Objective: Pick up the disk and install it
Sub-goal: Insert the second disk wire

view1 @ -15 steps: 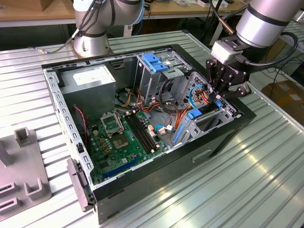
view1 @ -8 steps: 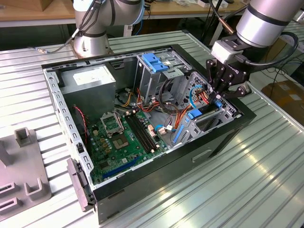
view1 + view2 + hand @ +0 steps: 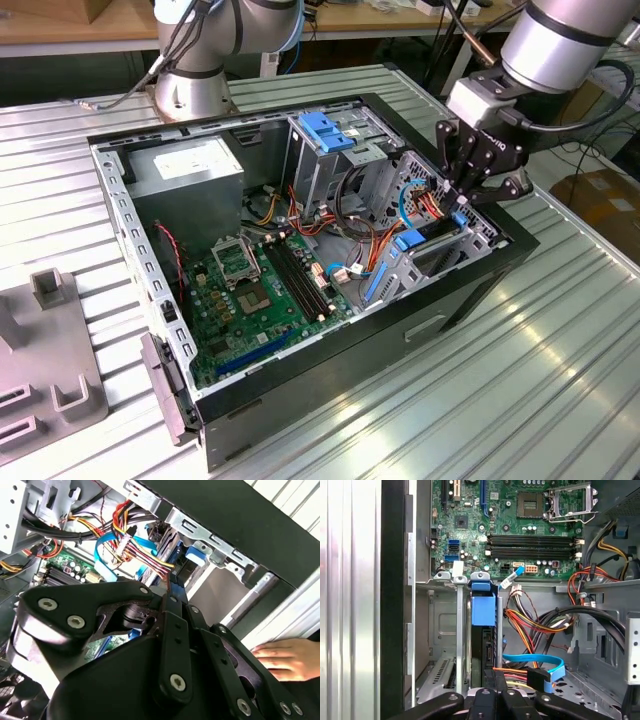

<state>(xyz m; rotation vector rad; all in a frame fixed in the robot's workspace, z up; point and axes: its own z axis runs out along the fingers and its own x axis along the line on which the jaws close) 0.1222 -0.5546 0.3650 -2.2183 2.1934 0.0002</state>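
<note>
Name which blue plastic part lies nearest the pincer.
The blue disk rail in the bay below the pincer, not the blue latch atop the cage.

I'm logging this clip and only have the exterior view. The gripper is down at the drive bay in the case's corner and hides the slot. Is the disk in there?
Observer: Yes. In the first wrist view the disk stands on edge in the bay slot, with its blue carrier end toward the motherboard. The gripper is at its other end.
Operator: Is anything else near the case that I can't see?
Observer: In the second wrist view a person's hand is at the table's edge, across a strip of bare table from the case's black outer wall.
</note>
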